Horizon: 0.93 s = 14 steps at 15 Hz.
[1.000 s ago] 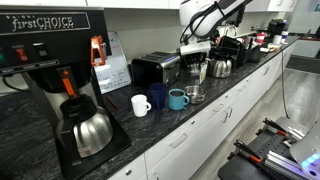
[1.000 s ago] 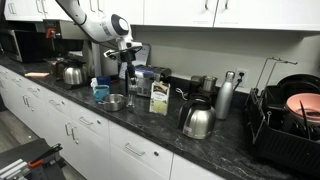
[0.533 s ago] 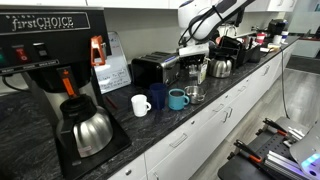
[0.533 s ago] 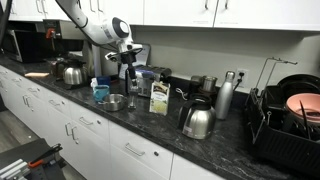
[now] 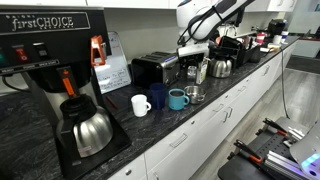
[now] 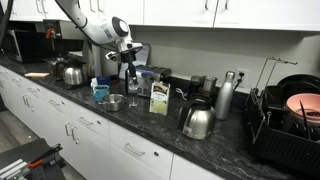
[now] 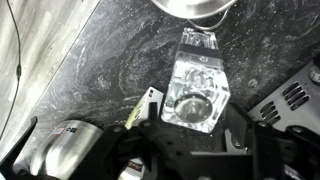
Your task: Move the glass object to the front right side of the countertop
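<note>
A clear, square-sided glass [image 7: 195, 88] sits between my gripper's fingers [image 7: 196, 140] in the wrist view, seen from above. The gripper is opening. It hangs over the dark speckled countertop [image 7: 90, 70]. In both exterior views the gripper [image 5: 198, 66] [image 6: 128, 68] points down, a little above the countertop [image 5: 150, 128] [image 6: 140, 122], near the toaster and just behind a metal bowl.
A metal bowl [image 5: 194, 93] [image 6: 115, 101] [image 7: 195, 8], blue mug [image 5: 177, 98] [image 6: 101, 92], white mug [image 5: 141, 104], toaster [image 5: 155, 68], kettle [image 5: 220, 66] [image 6: 72, 74], coffee maker carafe [image 5: 88, 128], carton [image 6: 159, 98], steel carafe [image 6: 198, 120] and dish rack [image 6: 290, 120] crowd the counter.
The arm has shifted only slightly and the gripper has opened wider. Everything else stays put.
</note>
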Tool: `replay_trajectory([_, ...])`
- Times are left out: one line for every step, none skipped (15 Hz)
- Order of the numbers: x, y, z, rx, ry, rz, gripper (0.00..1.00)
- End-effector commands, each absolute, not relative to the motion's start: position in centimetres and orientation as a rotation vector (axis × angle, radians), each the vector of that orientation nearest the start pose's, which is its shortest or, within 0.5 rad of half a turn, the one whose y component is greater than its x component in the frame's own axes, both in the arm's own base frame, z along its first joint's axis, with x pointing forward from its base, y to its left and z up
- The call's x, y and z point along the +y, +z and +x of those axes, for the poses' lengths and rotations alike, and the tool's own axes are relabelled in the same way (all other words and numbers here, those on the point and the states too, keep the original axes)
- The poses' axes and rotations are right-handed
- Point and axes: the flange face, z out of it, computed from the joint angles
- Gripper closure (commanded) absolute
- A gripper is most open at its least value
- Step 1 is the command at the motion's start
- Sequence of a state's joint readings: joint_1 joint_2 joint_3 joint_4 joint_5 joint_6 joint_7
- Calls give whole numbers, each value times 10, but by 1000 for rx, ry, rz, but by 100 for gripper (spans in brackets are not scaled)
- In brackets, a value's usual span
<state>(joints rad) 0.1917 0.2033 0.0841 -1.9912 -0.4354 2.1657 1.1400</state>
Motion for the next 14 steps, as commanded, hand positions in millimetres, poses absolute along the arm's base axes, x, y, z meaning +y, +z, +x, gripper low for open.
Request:
replay_trajectory([144, 367, 580, 982, -376, -3251, 1])
replay_trajectory([145, 368, 580, 980, -378, -3250, 0])
replay_trajectory([145, 370, 580, 974, -382, -3249, 0])
replay_trajectory([146, 372, 581, 967, -389, -3250, 0])
replay_trajectory([147, 376, 581, 956, -397, -3250, 0])
replay_trajectory([148, 381, 580, 937, -404, -3260, 0])
replay_trajectory([151, 388, 578, 914, -404, -3267, 0])
replay_trajectory([150, 378, 580, 968, -388, -3242, 0])
replay_trajectory([151, 381, 580, 963, -394, -3241, 0])
replay_trajectory([152, 380, 579, 963, -392, -3242, 0])
replay_trajectory([151, 378, 579, 963, -388, -3244, 0])
replay_trajectory([151, 377, 579, 964, -385, -3245, 0])
replay_trajectory([151, 377, 579, 964, -386, -3245, 0])
replay_trajectory([151, 377, 579, 964, -385, -3245, 0])
